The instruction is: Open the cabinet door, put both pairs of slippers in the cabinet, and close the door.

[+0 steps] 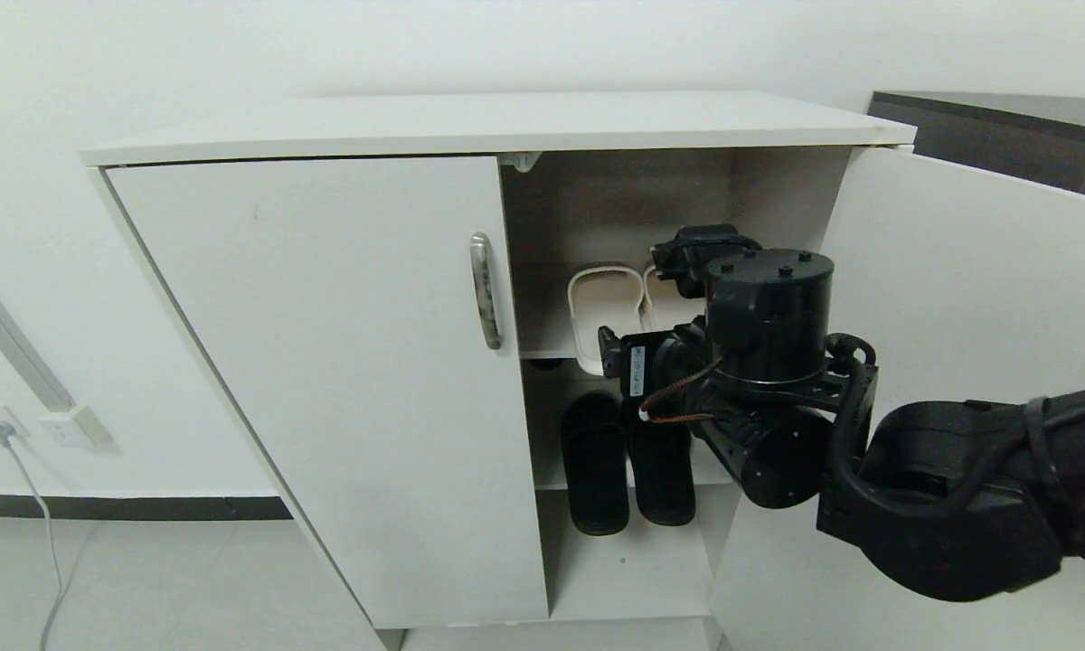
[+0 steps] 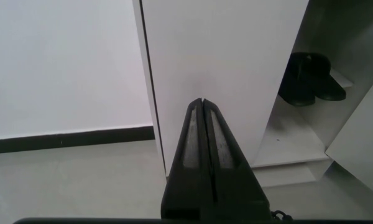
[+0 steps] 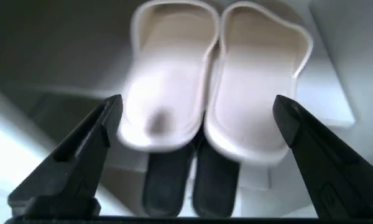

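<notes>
The white wooden cabinet (image 1: 488, 122) stood with its right door (image 1: 958, 298) open. Cream-white rubber slippers (image 1: 608, 312) sat on the upper shelf, black slippers (image 1: 594, 461) on the shelf below. The right gripper (image 3: 199, 106) hung wide apart and empty before the cream pair. The left gripper (image 2: 202, 109) was pressed closed, holding nothing.

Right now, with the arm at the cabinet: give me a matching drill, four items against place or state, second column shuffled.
Column one
1. white slippers
2. black slippers
3. left cabinet door
4. right pincer

Column two
a. closed
b. on the upper shelf
c. open and empty, facing the white pair
d. on the middle shelf

Pairs: 1-b, 2-d, 3-a, 4-c
</notes>
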